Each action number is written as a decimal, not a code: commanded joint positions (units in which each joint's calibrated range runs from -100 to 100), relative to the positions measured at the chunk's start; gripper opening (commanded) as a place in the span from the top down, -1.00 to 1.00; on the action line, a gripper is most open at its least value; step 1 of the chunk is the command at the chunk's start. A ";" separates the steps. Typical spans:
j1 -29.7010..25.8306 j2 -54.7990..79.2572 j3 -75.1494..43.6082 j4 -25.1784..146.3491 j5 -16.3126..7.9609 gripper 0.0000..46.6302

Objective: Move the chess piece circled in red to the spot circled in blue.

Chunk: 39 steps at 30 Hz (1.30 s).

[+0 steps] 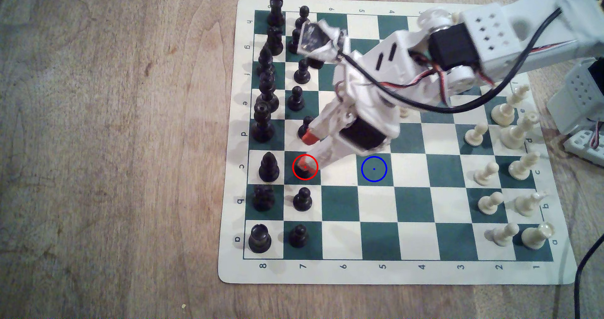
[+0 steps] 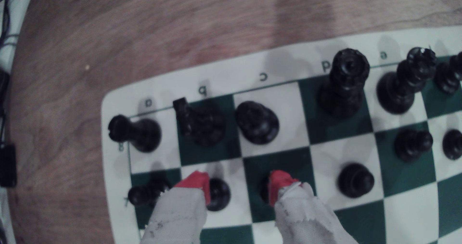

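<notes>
Table: a brown wooden top (image 1: 114, 142) is seen under everything, with grain lines and a few dark marks.
Board: a soft green and cream mat (image 1: 392, 273) is laid flat on the wood.
Black pawn: the ringed pawn (image 1: 304, 172) is stood on its green square at the exterior view's left, beside a bishop (image 1: 268, 168).
Blue spot: the ringed square (image 1: 374, 168) is bare, two squares to the pawn's right in the exterior view.
Gripper: the gripper (image 1: 308, 149) is held part open; one red tip (image 2: 277, 187) is seen right by the pawn (image 2: 264, 190), and nothing is gripped.
White pieces: cream pieces (image 1: 487, 173) are lined up at the exterior view's right.
</notes>
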 commanded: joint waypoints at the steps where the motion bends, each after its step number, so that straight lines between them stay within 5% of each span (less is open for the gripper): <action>1: 1.16 2.04 -8.39 0.13 0.10 0.45; 39: 0.07 5.35 -9.93 3.57 -0.73 0.47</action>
